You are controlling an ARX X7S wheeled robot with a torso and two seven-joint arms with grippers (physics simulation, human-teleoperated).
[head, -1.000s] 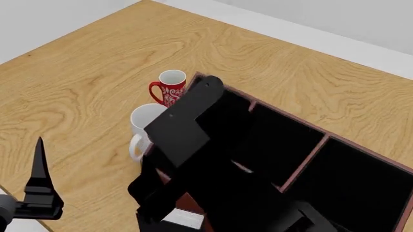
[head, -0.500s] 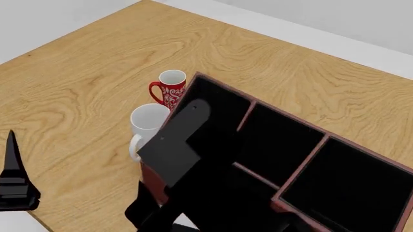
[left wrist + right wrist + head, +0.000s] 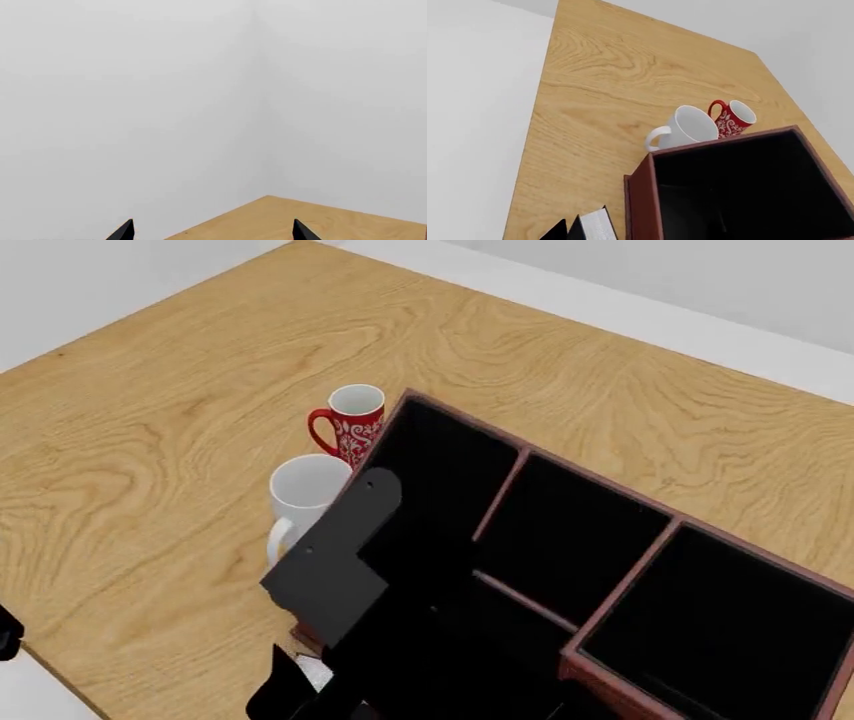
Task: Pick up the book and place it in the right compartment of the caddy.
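Close to the worktop's (image 3: pixel 174 410) near edge, just outside the caddy (image 3: pixel 527 455), only a scrap of the book (image 3: pixel 312 670): white page edges peeking from under the black right arm (image 3: pixel 334 560). Seen better from the right wrist: black cover and white page block of the book (image 3: pixel 595 225) beside the caddy's (image 3: pixel 640 200) reddish-brown outer wall, not inside any compartment. Resting on the wood or lifted off it, cannot tell.

Right hand (image 3: pixel 557 234) visible only as a black tip next to the book's cover. Clenched or released, cannot tell.

Left hand (image 3: pixel 210 232) released, fingertips (image 3: pixel 125 231) well apart, grasping nothing, facing blank white wall with one corner of the worktop (image 3: pixel 300 215) below.

Toward the worktop's right edge, the right compartment (image 3: pixel 721 630), black-lined, with a raised reddish-brown rim, holding no book.

At the caddy's far-left corner, a red patterned mug (image 3: pixel 355 420) upright, and a white mug (image 3: pixel 304 490) just beside it on the nearer side, both close against the caddy's wall.
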